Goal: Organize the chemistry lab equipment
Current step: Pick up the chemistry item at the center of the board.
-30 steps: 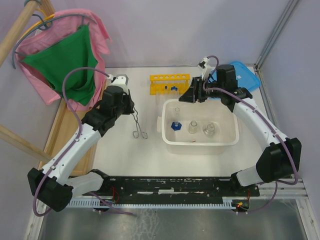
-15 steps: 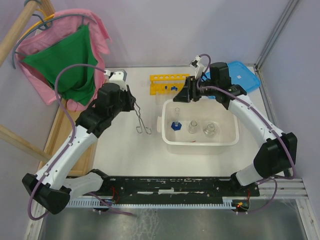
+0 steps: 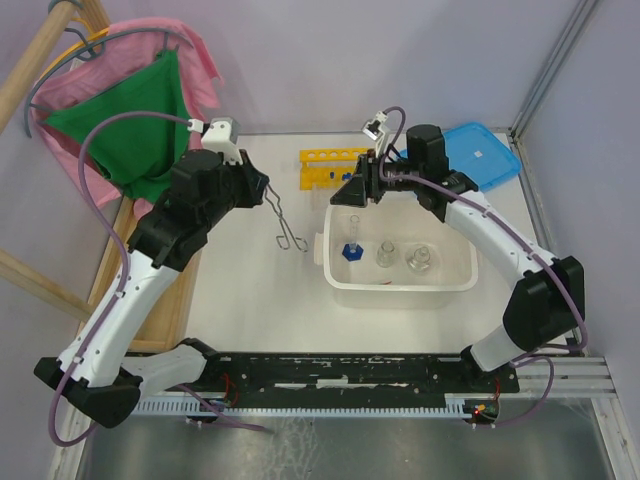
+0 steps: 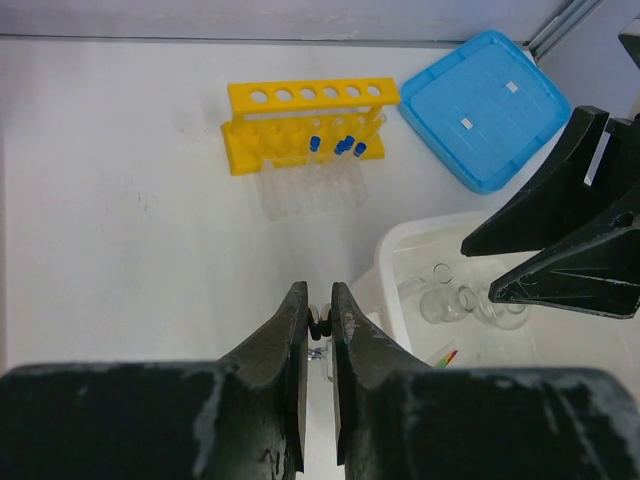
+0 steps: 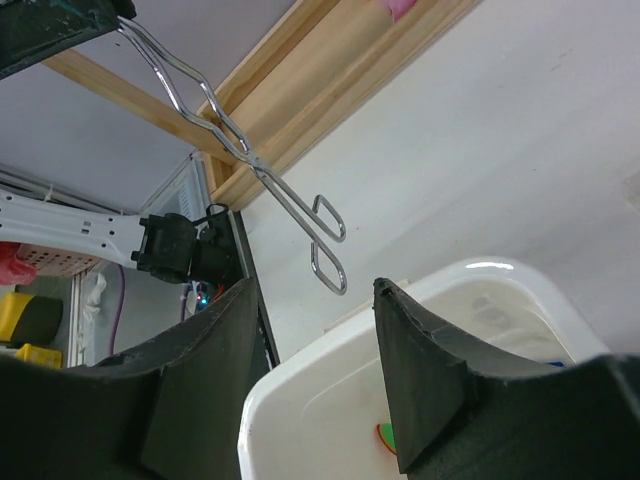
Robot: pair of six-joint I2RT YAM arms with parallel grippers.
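Note:
My left gripper (image 3: 262, 196) is shut on the metal tongs (image 3: 286, 226), which hang in the air left of the white tub (image 3: 400, 292). Their handle end shows between my left gripper's (image 4: 318, 290) jaws, and the tongs (image 5: 268, 178) also show in the right wrist view. My right gripper (image 3: 352, 190) is open and empty over the tub's far left corner (image 5: 300, 390), just in front of the yellow rack (image 3: 340, 165). The rack (image 4: 305, 125) holds blue-capped tubes (image 4: 340, 147). Two glass flasks (image 3: 418, 260) and a thin red rod (image 3: 385, 285) lie in the tub.
A flat blue lid (image 3: 480, 150) lies at the back right. Pink and green cloths (image 3: 130, 120) hang on a wooden frame at the left. A clear plastic piece (image 4: 310, 185) lies in front of the rack. A clear cylinder with a blue base (image 3: 350, 250) stands in the tub.
My left gripper has lifted the tongs. My right gripper has moved left along the tub's far edge towards the rack.

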